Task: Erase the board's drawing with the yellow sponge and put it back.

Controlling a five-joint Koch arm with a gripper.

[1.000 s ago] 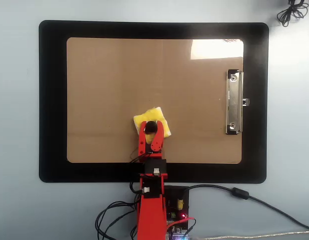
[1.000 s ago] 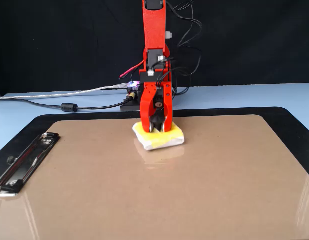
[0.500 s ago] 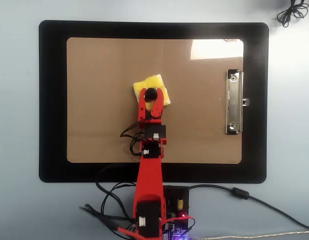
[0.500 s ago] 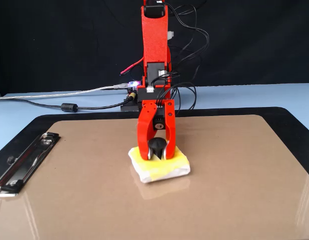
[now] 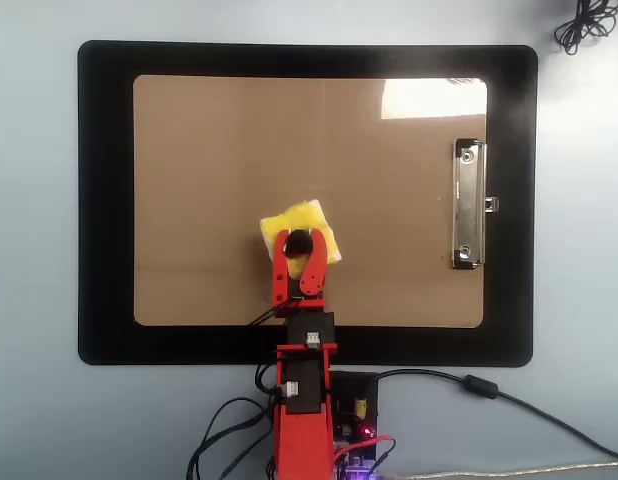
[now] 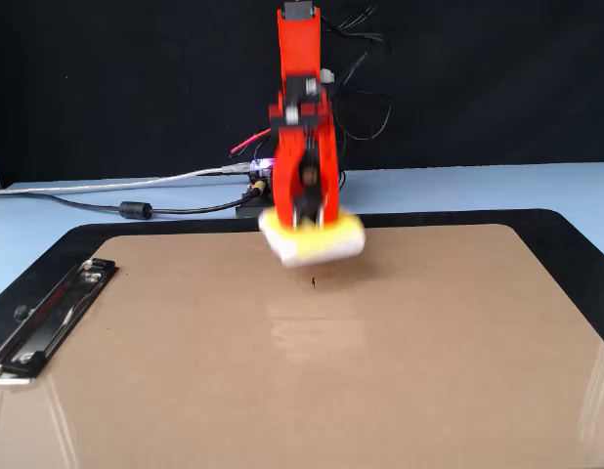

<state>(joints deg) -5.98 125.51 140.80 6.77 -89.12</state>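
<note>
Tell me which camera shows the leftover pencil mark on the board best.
The fixed view: a tiny dark mark sits exposed on the board in front of the blurred yellow sponge. In the overhead view no mark can be made out.

Red end effector [image 6: 304, 217] clamping blurred yellow sponge [image 6: 313, 240] above brown board [image 6: 302, 342], small dark drawing [image 6: 313, 284] beneath

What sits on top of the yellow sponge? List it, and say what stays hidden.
On the yellow sponge sits its round black knob, flanked by the red gripper. The sponge covers the board beneath it overhead. In the blurred fixed view, a small dark mark shows just in front.
</note>
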